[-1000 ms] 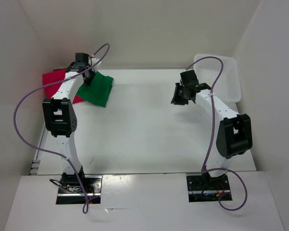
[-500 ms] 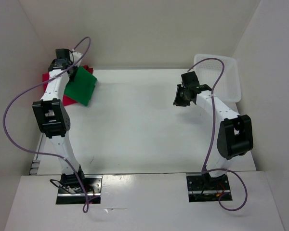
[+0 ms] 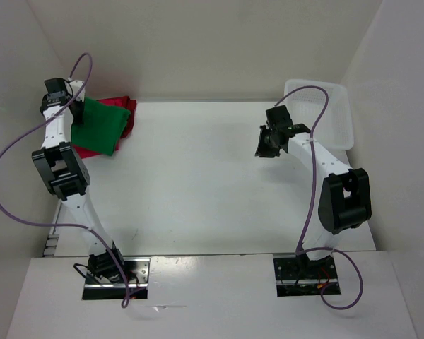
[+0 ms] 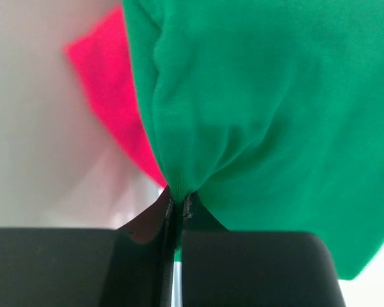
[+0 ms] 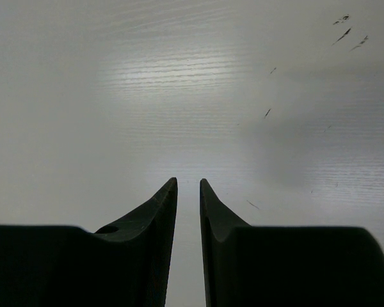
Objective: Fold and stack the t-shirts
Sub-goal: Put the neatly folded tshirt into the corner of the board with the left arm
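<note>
1. Left claw [image 4: 178, 206]: clenched on a pinched edge of the green shirt [image 4: 262, 115]. The cloth bunches at the fingertips and fans out ahead of them.
2. In the overhead view, the green shirt [image 3: 95, 127] extends from the left claw [image 3: 65, 104] toward its right and back toward the arm's base. Its long axis runs along that diagonal.
3. The crimson shirt [image 4: 112, 102] shows directly beyond the green cloth. The dark red shirt [image 3: 125, 113] lies just beside the green one. Whether the green shirt rests fully on them cannot be determined.
4. Right claw [image 5: 188, 187]: fingers almost together, gripping nothing, poised over bare tabletop [image 3: 198, 176]. It is well apart from all three shirts.
5. Judgement: the left arm is nearer. Placement depends on lowering the green shirt squarely over the red ones before release.
</note>
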